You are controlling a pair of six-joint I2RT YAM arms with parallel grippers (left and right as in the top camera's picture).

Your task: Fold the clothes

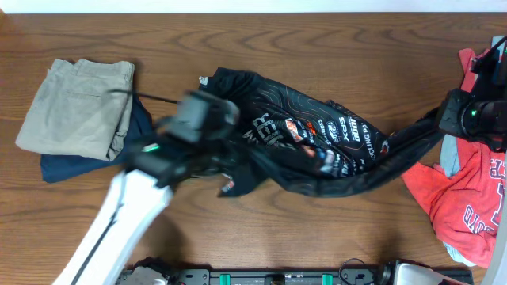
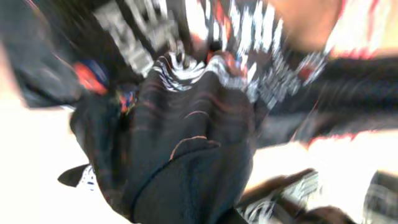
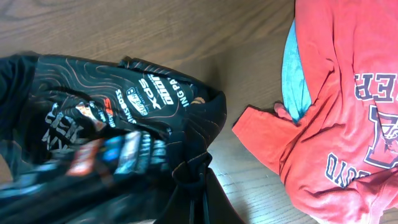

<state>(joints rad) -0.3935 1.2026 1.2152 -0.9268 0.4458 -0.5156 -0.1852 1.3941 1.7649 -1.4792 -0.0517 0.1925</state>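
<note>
Currently: thin black orange-lined sports jersey (image 1: 317,142), likely limp, slippery.
Right gripper (image 1: 440,120) clamps cloth between jaws; left gripper (image 1: 198,119) unreadable; better grip hems.

Five garments lie on one bench (image 1: 317,47). There is one black jersey (image 1: 317,150). Left of the jersey are one pair of khaki trousers (image 1: 75,107) and one navy garment (image 1: 71,166). Right of the jersey are one red T-shirt (image 1: 463,206) and one teal garment (image 3: 295,81). Two robot arms are present: a left arm (image 1: 119,214) and a right arm (image 1: 475,115).
</note>
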